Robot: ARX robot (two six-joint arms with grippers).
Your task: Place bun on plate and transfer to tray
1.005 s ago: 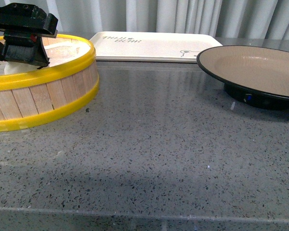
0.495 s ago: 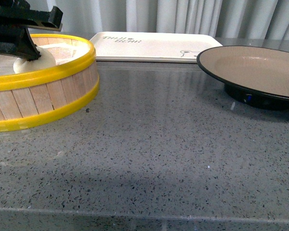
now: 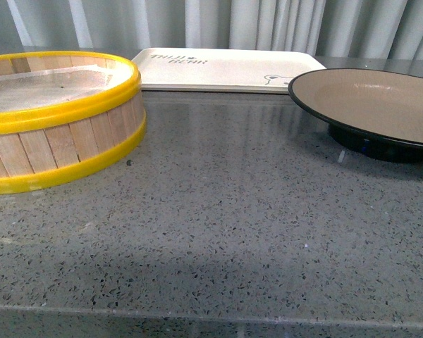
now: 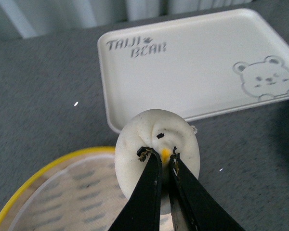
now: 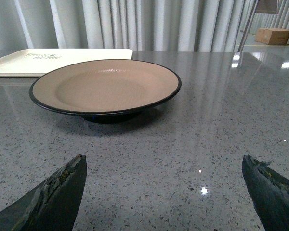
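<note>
In the left wrist view my left gripper point(image 4: 160, 155) is shut on the pinched top of the white bun point(image 4: 156, 144), which hangs high above the table between the steamer basket point(image 4: 62, 192) and the cream-white tray point(image 4: 192, 62). The front view shows neither arm nor the bun. The tray point(image 3: 225, 69) lies at the back of the table. The beige plate point(image 3: 374, 98) with the black rim stands at the right. In the right wrist view my right gripper point(image 5: 166, 168) is open low over the table, with the plate point(image 5: 106, 84) a little ahead of its fingers.
A yellow-rimmed wooden steamer basket point(image 3: 56, 120) with a paper liner stands at the front left. The grey speckled table point(image 3: 233, 225) runs between it and the plate. Grey curtains hang behind the table.
The left gripper has lifted the bun up out of the steamer basket and has left the front view. The basket now shows only its liner.
</note>
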